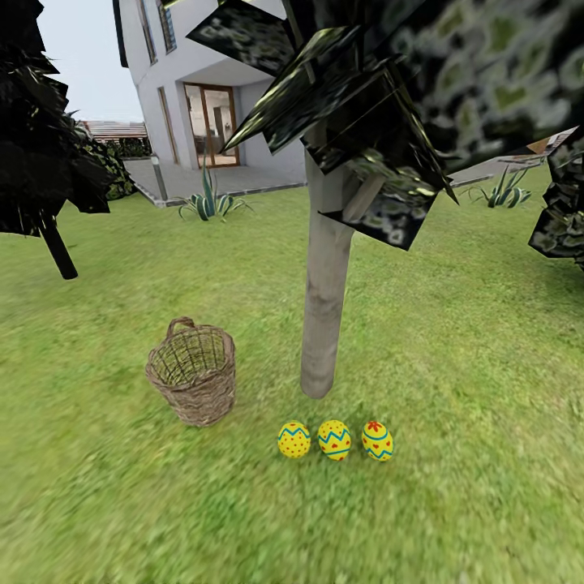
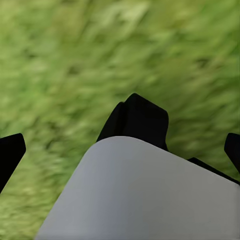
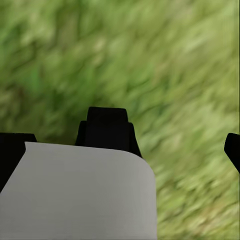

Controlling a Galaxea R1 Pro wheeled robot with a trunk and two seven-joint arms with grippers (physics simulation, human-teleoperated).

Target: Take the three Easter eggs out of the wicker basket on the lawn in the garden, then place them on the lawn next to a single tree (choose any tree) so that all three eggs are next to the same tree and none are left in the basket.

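Three yellow Easter eggs (image 1: pixel 294 439) (image 1: pixel 334 440) (image 1: pixel 377 441) lie in a row on the lawn (image 1: pixel 454 341), just in front of the foot of the pale-trunked tree (image 1: pixel 324 308). The wicker basket (image 1: pixel 195 373) stands upright to the left of the trunk, and the part of its inside that I can see holds nothing. In the left wrist view my left gripper (image 2: pixel 120 160) is open over blurred grass, its dark fingertips (image 2: pixel 10 155) at the frame's edges. My right gripper (image 3: pixel 125 160) is likewise open above grass, holding nothing.
A thin dark-trunked conifer (image 1: pixel 57 247) stands at the far left. Beyond the lawn are a paved terrace and a white house (image 1: pixel 203 81), with spiky plants (image 1: pixel 209 203) (image 1: pixel 504 193) along the edge. A grey and black robot part (image 2: pixel 140 190) shows in both wrist views.
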